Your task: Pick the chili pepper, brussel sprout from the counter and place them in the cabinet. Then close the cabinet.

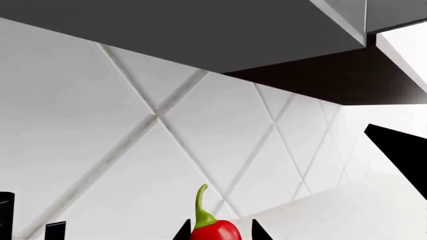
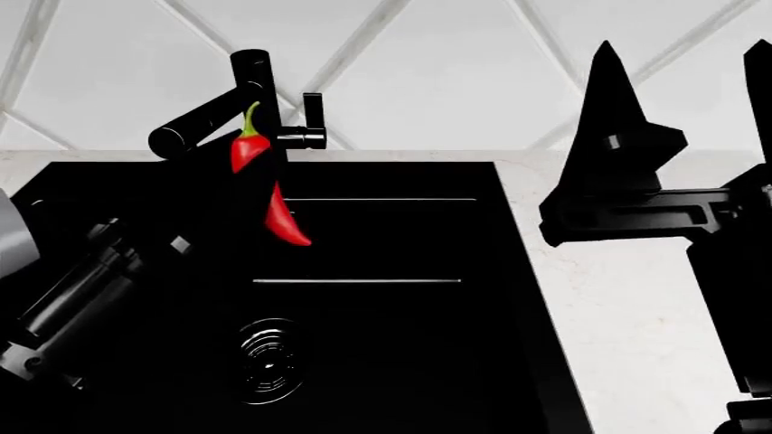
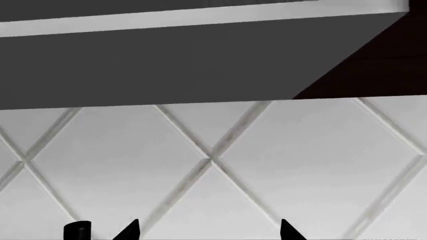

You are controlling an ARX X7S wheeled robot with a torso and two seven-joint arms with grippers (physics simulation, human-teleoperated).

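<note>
The chili pepper (image 2: 286, 228), glossy red with a green stem, hangs above the black sink with my left gripper (image 2: 266, 185) shut on its middle. In the left wrist view the chili pepper (image 1: 215, 229) sits between the two fingertips of the left gripper (image 1: 220, 234), stem pointing at the cabinet's grey underside (image 1: 200, 30). My right gripper (image 2: 682, 86) stands open over the counter (image 2: 627, 316), fingers pointing up, with nothing between them. The right wrist view shows the same open right gripper (image 3: 208, 232) facing the tiled wall below the cabinet (image 3: 167, 65). The brussel sprout is out of view.
A black sink basin (image 2: 362, 307) with a drain (image 2: 268, 357) fills the middle, and a black faucet (image 2: 211, 113) rises at its back, close to the held pepper. A white diamond-tiled wall (image 2: 458, 81) stands behind it. A dark recess (image 1: 333, 80) lies beside the cabinet's underside.
</note>
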